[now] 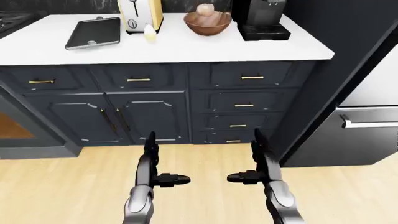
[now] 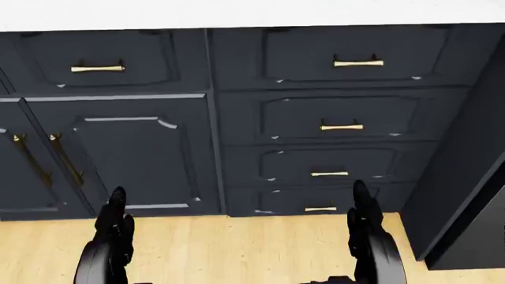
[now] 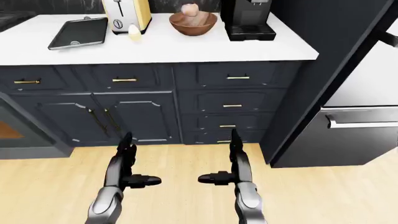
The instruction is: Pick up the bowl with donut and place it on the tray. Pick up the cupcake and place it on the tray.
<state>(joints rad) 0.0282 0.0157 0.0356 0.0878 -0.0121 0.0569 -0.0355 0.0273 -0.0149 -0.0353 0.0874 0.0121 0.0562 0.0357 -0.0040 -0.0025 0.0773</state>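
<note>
Nearest, over the wood floor, the left hand [image 1: 155, 175] and right hand [image 1: 258, 173] hang low, fingers spread apart and holding nothing. Beyond them stand dark cabinets [image 1: 155, 112] with brass pulls. On the white bench [image 1: 186, 46] above, the tray [image 1: 93, 32] lies at the left. A toaster [image 1: 140, 15] stands right of it, with the small pale cupcake [image 1: 150, 32] just beside it. Further right is the brown bowl [image 1: 207, 23] holding a pale donut [image 1: 205, 10], next to a black coffee machine [image 1: 261, 18]. The bowl looks rigid and smooth, probably slippery; its rim seems the best hold. The cupcake looks light and soft, so grip its base gently.
</note>
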